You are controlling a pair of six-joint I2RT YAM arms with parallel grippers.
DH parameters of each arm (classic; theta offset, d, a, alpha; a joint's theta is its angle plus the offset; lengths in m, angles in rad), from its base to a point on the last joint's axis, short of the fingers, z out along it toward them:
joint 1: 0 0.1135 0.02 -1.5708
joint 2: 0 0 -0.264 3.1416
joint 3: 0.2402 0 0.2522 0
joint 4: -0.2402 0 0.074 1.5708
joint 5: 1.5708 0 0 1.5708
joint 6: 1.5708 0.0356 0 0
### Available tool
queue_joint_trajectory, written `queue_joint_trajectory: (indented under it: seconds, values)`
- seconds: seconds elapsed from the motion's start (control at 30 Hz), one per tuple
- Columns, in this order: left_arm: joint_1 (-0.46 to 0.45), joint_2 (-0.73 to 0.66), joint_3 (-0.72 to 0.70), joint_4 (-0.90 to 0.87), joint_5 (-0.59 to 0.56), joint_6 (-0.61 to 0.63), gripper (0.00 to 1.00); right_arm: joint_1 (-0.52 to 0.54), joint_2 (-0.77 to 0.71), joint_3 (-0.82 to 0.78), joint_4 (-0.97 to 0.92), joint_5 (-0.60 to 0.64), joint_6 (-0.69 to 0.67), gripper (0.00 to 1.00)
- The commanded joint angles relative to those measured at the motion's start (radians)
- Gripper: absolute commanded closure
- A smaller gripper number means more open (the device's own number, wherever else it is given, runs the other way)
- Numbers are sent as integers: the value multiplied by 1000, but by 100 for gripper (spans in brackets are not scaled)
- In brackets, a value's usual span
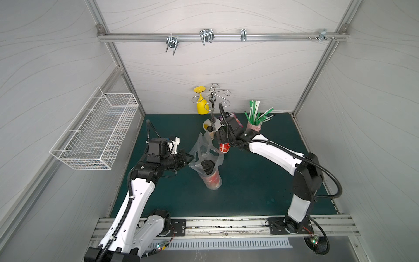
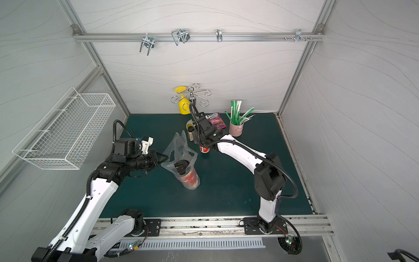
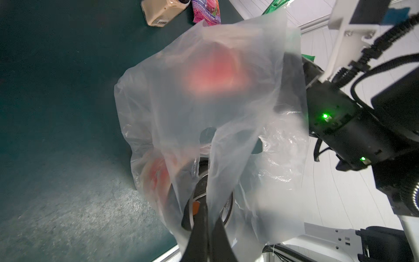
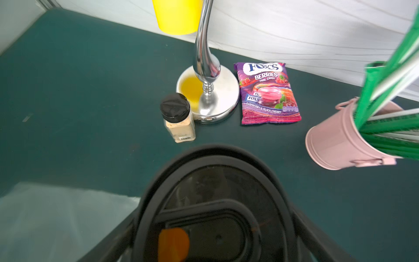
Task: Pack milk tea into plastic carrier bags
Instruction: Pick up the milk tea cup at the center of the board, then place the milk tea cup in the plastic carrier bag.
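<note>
Plastic carrier bag [image 1: 201, 145]: mid counter [image 1: 249, 181], thin, soft, slippery; left claw [image 1: 189, 160] clamped on its left edge.
Cup 1 [image 1: 213, 179]: upright inside bag.
Cup 2 [image 1: 224, 148]: just right, farther back; right claw [image 1: 221, 139] astride lid [image 4: 215, 204], whether gripping you cannot tell. Hold under lid; paper wall likely dents.

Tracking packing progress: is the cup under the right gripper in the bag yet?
Out. That cup stands upright on the mat beside the bag, no plastic around it; the other cup is already inside.
</note>
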Motion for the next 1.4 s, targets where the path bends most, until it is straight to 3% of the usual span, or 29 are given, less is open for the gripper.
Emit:
queue_joint_trajectory:
  seconds: [0.0, 0.3, 0.53, 0.83, 1.17, 1.37]
  values:
    - [4, 10, 46, 55, 25, -14, 100, 10, -109, -64, -42, -20, 4, 11]
    - [4, 28, 61, 93, 46, -40, 100, 34, -430, -143, -180, -93, 11, 17]
    - [1, 36, 46, 93, 50, -40, 100, 72, -507, 34, -286, -168, -61, 20]
    - [-12, 36, 54, 89, 30, -44, 100, 178, -428, 287, -276, -273, -147, 21]
    - [-19, 24, 63, 78, 14, -56, 100, 202, -244, 328, -180, -306, -181, 20]
    - [-19, 17, 53, 88, 13, -71, 100, 164, -139, 352, -163, -321, -177, 20]
